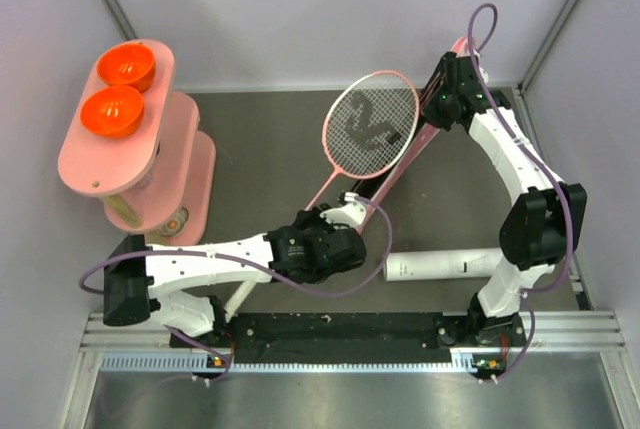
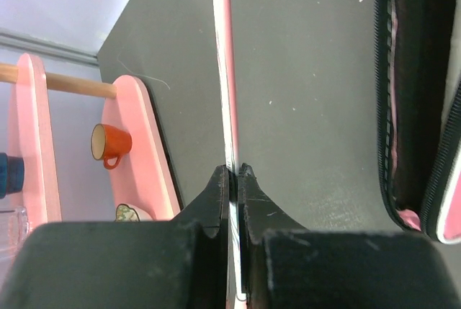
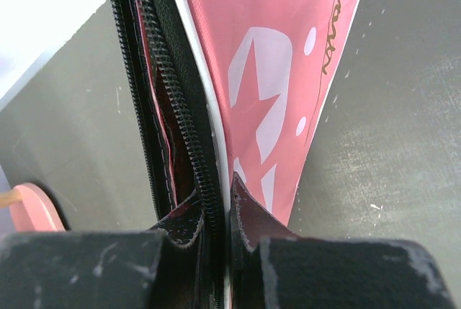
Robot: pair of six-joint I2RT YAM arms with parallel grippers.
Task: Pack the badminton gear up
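A pink-framed racket [image 1: 372, 124] hangs tilted over the middle of the table, head towards the back. My left gripper [image 1: 350, 211] is shut on its thin shaft [image 2: 229, 93], and the white handle [image 1: 240, 297] sticks out towards the near left. The pink bag [image 1: 405, 161] stands on edge just right of the racket. Its zipper is open, showing a dark inside [image 2: 410, 107]. My right gripper [image 1: 438, 99] is shut on the bag's zipper edge [image 3: 209, 143] at its far end, with the patterned pink side [image 3: 281, 71] to the right of the fingers. A long white tube [image 1: 440, 266] lies near the right arm's base.
A pink oval stand [image 1: 110, 149] with two orange bowls [image 1: 112, 109] occupies the left side. An orange cup [image 2: 108, 145] sits on one of its lower shelves. Grey walls close in the table at the back and on both sides.
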